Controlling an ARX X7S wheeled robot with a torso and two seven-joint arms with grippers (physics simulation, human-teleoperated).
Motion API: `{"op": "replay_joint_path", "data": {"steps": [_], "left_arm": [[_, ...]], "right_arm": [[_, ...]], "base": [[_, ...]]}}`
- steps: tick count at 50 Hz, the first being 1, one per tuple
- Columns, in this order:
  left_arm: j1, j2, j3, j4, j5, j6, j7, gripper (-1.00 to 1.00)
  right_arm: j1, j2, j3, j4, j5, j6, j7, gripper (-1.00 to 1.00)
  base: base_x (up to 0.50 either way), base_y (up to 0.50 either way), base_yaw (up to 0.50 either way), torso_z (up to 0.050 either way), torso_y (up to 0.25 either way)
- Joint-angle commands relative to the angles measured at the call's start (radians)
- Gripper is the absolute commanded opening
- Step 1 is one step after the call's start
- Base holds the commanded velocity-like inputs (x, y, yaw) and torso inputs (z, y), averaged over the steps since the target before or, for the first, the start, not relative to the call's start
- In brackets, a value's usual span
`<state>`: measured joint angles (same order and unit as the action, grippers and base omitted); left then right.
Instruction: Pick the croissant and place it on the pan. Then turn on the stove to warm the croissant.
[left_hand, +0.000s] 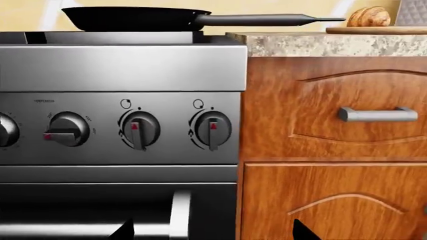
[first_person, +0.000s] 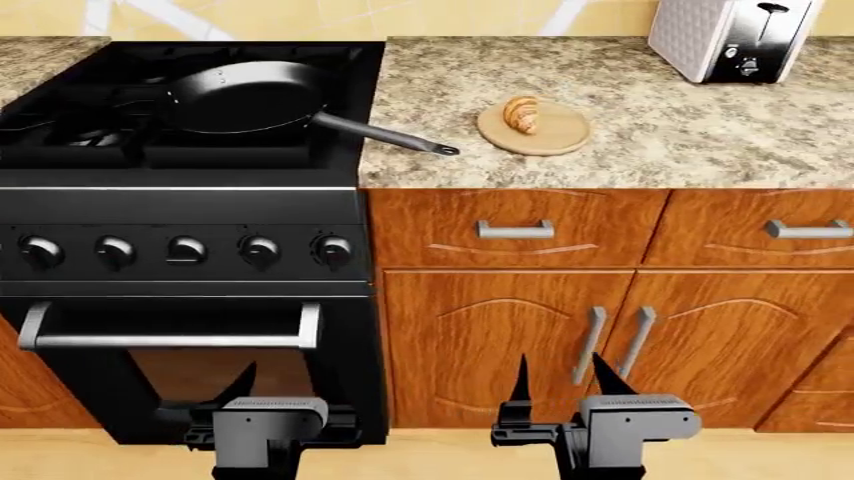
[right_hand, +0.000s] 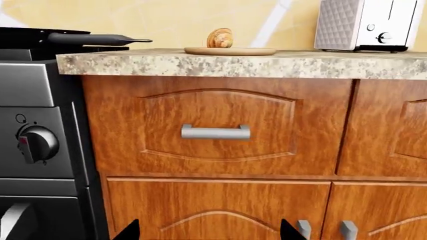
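The croissant (first_person: 522, 113) sat on a round wooden plate (first_person: 558, 133) near the front edge of the counter (first_person: 667, 130), and the pan (first_person: 247, 95) sat on the stove (first_person: 187, 215) with its long handle poking over the counter toward the plate. Both the left gripper (first_person: 220, 392) and the right gripper (first_person: 558, 378) hung low in front of the oven door and cupboards, holding nothing, with open room above them. Their fingers (first_person: 521, 380) stood spread apart, and only the tips showed.

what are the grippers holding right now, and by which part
Nothing. Left gripper and right gripper hang open and empty by the cabinets; the croissant lies on its wooden plate.
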<state>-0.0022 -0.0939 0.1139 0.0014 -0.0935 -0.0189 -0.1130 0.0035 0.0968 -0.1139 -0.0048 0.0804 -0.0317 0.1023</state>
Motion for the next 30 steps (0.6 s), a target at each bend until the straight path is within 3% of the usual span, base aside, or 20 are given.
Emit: {"op": "replay_joint_path", "data": {"steps": [1,7,19,25,30], "left_arm": [[0.003,-0.013,0.015,0.01,-0.017,-0.006,-0.012,1.0],[0.004,-0.019,0.022,0.016,-0.02,-0.002,-0.019,1.0],[-0.004,-0.026,0.036,0.002,-0.004,-0.018,-0.055,1.0],[0.014,-0.041,0.022,0.168,-0.047,-0.161,-0.072,1.0],[-0.026,-0.069,-0.007,0.342,-0.129,-0.359,-0.072,1.0]], "right_arm": [[0.006,0.016,-0.027,-0.004,-0.004,0.005,0.012,1.0],[0.009,0.027,-0.045,-0.01,-0.016,0.007,0.014,1.0],[0.005,0.035,-0.048,-0.061,-0.016,0.04,0.045,1.0],[0.012,0.042,-0.051,-0.265,-0.035,0.217,0.087,1.0],[0.037,0.08,-0.076,-0.538,-0.007,0.501,0.056,1.0]], "base": [[0.0,-0.17,0.0,0.0,0.0],[0.0,0.0,0.0,0.0,0.0],[0.0,0.0,0.0,0.05,0.0],[0.0,0.0,0.0,0.05,0.0],[0.0,0.0,0.0,0.05,0.0]]}}
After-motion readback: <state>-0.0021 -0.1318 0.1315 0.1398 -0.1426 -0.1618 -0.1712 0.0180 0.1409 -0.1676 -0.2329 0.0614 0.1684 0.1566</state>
